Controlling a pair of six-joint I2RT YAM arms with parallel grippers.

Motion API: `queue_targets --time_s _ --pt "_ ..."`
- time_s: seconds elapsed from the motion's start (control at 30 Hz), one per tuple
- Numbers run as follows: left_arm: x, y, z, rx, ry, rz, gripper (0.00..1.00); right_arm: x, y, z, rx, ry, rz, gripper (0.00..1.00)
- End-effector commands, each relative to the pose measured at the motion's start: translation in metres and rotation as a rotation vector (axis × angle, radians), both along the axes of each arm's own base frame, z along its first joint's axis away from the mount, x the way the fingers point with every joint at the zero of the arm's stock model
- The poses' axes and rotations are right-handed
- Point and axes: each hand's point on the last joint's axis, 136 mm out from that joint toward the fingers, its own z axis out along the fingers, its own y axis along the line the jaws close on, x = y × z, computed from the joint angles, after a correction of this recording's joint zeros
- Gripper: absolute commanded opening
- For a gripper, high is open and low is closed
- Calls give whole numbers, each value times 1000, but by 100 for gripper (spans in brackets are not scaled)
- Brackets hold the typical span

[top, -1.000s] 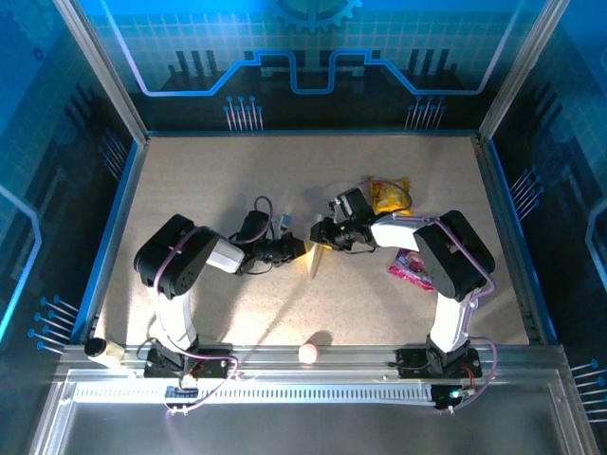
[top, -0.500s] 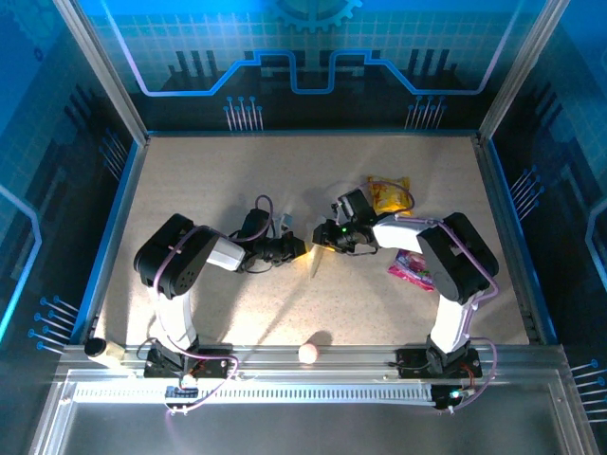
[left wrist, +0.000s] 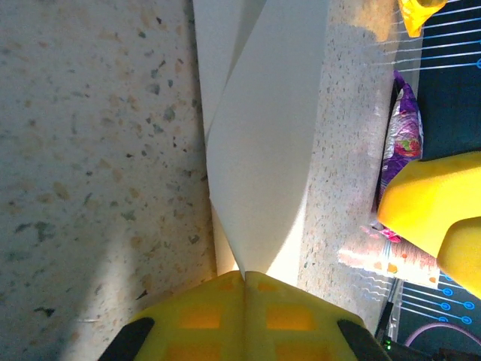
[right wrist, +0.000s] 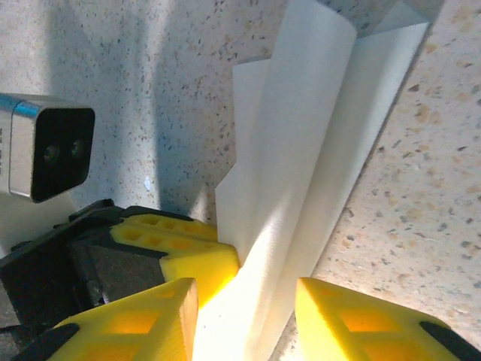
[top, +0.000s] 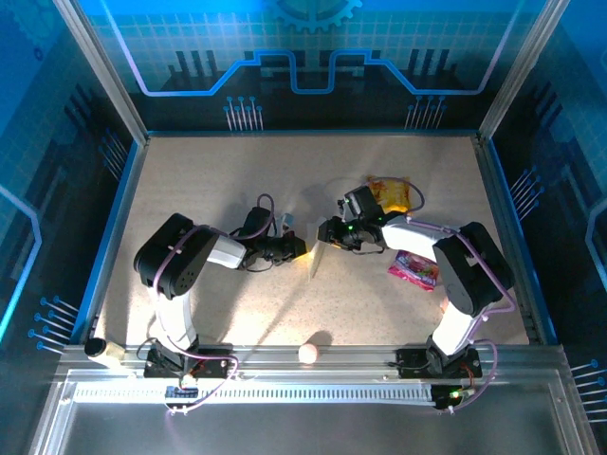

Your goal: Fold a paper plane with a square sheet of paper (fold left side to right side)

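One creased paper sheet (top: 317, 258); L hand (left wrist: 244, 272) shut on its edge; R hand (right wrist: 246, 292) open, astride it.

Speckled beige tabletop (top: 209, 180), boxed in by blue translucent wall panels (top: 303, 47) with circuit-style line print. Aluminium frame posts (top: 95, 62) at the back corners, metal rail (top: 313, 379) along the near edge. Warm light streak (top: 275, 308) across the table, dark surroundings.
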Motion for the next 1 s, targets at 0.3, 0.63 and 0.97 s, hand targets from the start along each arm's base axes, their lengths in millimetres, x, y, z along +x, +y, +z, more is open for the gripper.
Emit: queue_targets --time_s 0.3,0.63,0.97 --pt "-1 -2 -27 128 -12 -4 0 4 -6 -14 0 20 -5 46" --pt "-3 -3 -24 127 -16 -8 0 25 9 -21 57 19 18 55" --pt "-1 -6 -16 111 -46 -14 0 29 11 -30 43 44 24 57"
